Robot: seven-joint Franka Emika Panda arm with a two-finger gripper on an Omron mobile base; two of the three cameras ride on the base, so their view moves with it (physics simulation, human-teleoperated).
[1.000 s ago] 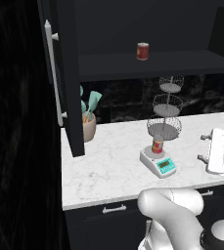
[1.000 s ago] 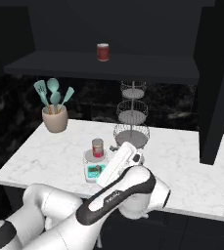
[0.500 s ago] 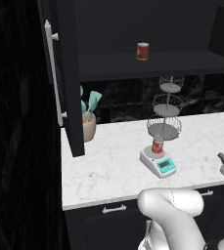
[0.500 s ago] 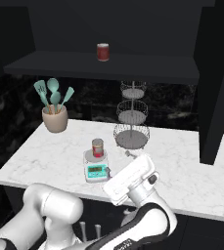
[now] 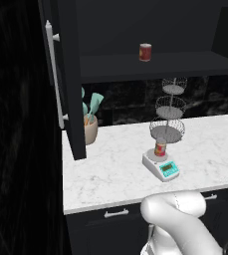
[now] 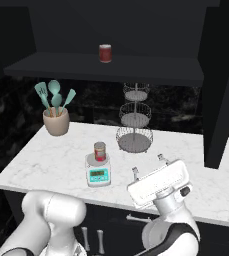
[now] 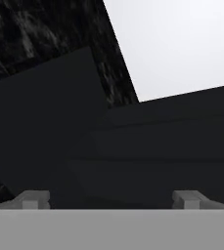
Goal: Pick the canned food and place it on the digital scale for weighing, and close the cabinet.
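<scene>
Nearest the base, the claw (image 6: pixel 147 166) hung over the front of the table (image 6: pixel 46 165), its fingers spread wide with nothing between them, well to the right of the digital scale (image 6: pixel 98 173). On that scale's round plate stood the canned food (image 6: pixel 100 151), upright, its red body and yellowish label band facing the room; the placing part looked done. Behind the scale rose a three-tier wire basket stand (image 6: pixel 134 120), and off to the left a pot of teal utensils (image 6: pixel 56 115). Farther back and higher, a plainer red can (image 6: pixel 105 53) sat on the shelf inside the cabinet (image 5: pixel 65 74), whose left door stood swung out with its long silver handle (image 5: pixel 55 74) showing.

By my judgement the tin would be rigid, fairly light, and smooth enough to slip; a grip across its middle would suit. What remained seemed the doors, best pushed on their flat panels.
</scene>
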